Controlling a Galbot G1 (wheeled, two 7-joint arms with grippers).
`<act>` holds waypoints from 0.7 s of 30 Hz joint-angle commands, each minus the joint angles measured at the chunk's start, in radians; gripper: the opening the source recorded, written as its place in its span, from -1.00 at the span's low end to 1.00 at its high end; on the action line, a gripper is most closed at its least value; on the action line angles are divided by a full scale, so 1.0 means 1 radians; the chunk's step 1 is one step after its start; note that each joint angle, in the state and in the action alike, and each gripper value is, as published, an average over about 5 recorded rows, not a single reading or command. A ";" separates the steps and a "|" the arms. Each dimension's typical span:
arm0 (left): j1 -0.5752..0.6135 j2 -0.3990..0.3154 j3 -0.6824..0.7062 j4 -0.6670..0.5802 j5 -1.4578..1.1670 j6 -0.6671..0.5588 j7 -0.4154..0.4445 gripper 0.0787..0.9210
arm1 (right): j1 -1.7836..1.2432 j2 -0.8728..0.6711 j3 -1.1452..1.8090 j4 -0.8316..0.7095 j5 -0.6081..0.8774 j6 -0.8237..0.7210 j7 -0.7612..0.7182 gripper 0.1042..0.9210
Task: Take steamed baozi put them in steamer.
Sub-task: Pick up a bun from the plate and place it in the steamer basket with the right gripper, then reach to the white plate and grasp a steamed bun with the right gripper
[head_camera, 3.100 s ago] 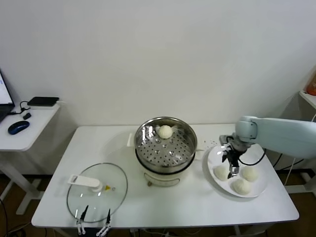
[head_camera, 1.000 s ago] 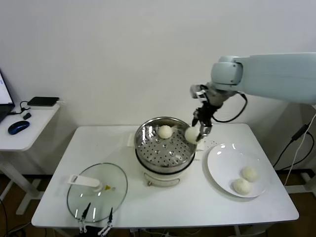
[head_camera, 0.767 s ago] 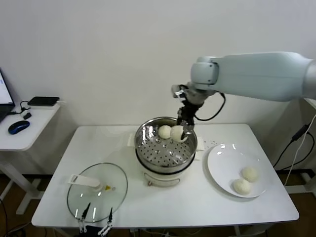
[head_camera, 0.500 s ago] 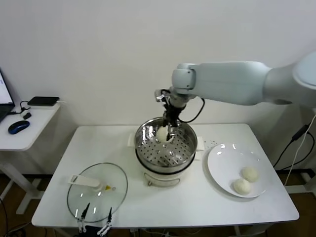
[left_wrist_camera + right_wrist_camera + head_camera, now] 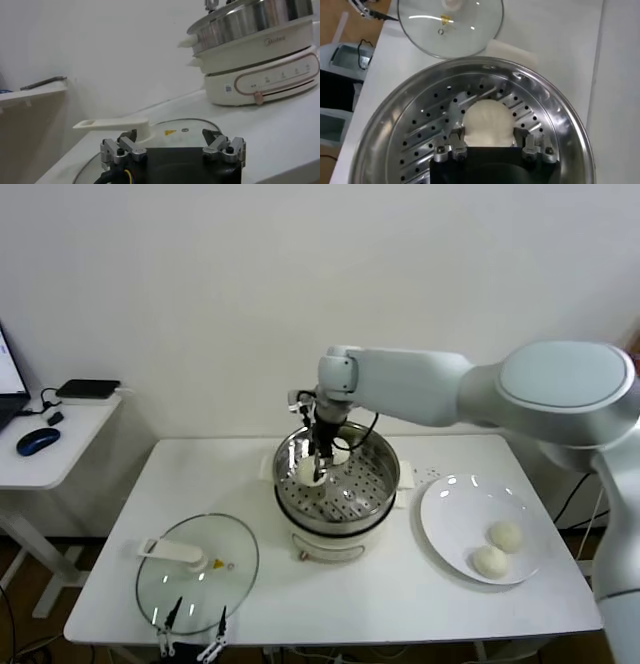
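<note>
- Head view: our right claw [image 5: 318, 467] hung inside the steamer [image 5: 337, 484], fingers pinched on one steamed baozi [image 5: 308, 472] at the tray's left side. Another bun [image 5: 340, 454] peeked out behind the arm, and two more buns [image 5: 497, 548] sat on the white plate [image 5: 450, 509] to the right on the table [image 5: 400, 604]. The glass lid [image 5: 197, 569] lay front-left, with our left claw [image 5: 188, 630] parked at its near edge.
- Left wrist view: the left claw [image 5: 172, 148] was spread open, gripping nothing, just over the lid [image 5: 170, 127], steamer [image 5: 255, 45] well beyond.
- Right wrist view: the fingers [image 5: 458, 145] hugged the bun [image 5: 488, 123] on both sides, right over the perforated tray [image 5: 420, 145].
</note>
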 commanded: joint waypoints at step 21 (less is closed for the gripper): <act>0.009 -0.001 0.005 -0.021 0.001 0.008 -0.001 0.77 | 0.300 -0.245 -0.175 0.264 0.030 0.141 -0.163 0.76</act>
